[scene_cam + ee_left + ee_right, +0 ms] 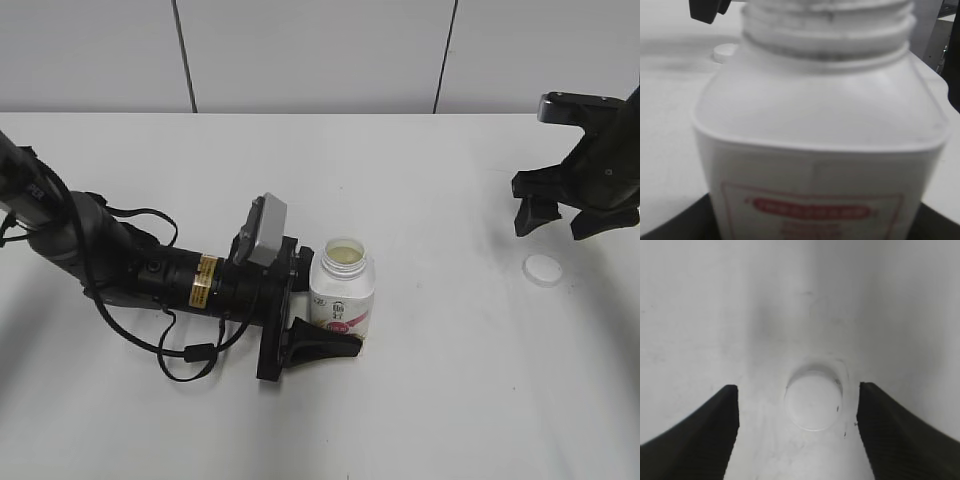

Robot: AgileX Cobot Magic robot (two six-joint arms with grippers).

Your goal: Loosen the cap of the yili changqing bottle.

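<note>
While the left claw [318, 305] opens around the open bottle [342, 290] upright on the desk [430, 400], we see the cap [543, 269] lying well right of it, beneath the spread right claw [563, 217].

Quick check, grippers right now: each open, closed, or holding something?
Left gripper: open around the yili changqing bottle, which stands uncapped.
Right gripper: open and empty, above the cap lying on the table.

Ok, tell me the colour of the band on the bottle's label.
Pink-red, on the white bottle; the exterior view shows it best, since the left wrist view is blurred.
</note>
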